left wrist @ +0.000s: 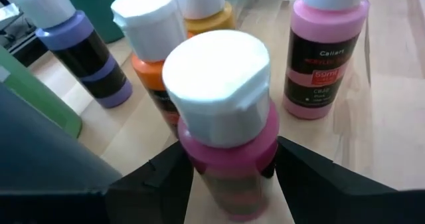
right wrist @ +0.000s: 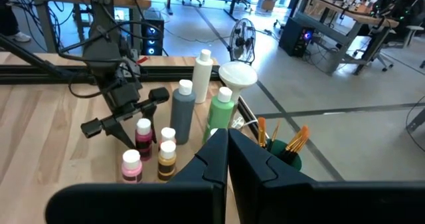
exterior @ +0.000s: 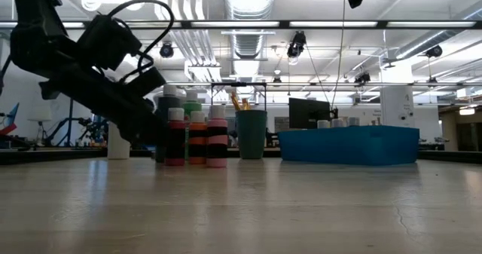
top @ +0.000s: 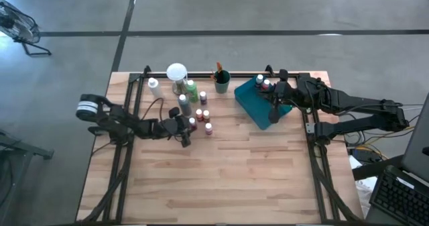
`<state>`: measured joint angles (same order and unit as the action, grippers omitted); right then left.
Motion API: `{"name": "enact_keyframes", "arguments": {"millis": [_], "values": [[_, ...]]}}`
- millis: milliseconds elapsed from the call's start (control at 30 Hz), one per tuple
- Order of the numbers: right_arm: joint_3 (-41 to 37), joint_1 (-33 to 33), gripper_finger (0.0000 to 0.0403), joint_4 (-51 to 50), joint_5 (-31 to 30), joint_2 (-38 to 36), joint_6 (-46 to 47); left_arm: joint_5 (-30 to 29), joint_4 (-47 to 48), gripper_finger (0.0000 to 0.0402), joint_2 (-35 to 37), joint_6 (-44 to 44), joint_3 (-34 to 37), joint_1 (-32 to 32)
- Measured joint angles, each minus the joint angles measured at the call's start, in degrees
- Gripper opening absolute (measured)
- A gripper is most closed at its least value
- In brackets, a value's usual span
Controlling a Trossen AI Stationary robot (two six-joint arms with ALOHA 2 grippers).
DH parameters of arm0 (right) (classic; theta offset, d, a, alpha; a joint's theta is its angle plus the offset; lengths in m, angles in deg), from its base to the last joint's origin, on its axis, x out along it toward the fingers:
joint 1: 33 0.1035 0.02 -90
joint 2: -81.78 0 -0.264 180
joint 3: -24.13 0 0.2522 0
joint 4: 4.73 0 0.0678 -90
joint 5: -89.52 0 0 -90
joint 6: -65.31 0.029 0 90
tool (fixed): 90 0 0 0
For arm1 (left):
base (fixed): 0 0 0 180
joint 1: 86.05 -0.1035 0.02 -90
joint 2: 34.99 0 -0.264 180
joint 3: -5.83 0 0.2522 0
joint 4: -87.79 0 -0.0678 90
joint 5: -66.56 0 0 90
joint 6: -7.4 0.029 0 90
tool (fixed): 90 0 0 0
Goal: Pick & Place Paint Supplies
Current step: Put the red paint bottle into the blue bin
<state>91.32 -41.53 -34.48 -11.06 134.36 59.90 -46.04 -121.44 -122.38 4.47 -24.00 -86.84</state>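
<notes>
Magenta bottle (left wrist: 229, 137) fills the left wrist view, its base cut off; the left gripper (left wrist: 229, 177) has its fingers (left wrist: 163, 181) partly spread on either side of it, not yet gripping it. Beyond stand the orange bottle (left wrist: 154, 51), pink bottle (left wrist: 324, 58) and purple bottle (left wrist: 80, 41). Farther from the magenta bottle, the right gripper (top: 274, 113) hangs pinched together over the teal tray (top: 255, 102), holding nothing.
</notes>
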Motion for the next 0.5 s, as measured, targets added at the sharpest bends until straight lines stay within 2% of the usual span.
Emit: {"name": "enact_keyframes", "arguments": {"millis": [300,500], "values": [[0.0,0.0,0.0008,0.0,0.0,0.0,-0.2,-0.3,-1.5,0.0204,-0.9,-0.5,-0.5,-0.6],[0.0,0.0,0.0008,0.0,0.0,0.0,-0.2,-0.4,-1.2,0.0166,-0.9,-0.8,-0.5,-0.9]]}}
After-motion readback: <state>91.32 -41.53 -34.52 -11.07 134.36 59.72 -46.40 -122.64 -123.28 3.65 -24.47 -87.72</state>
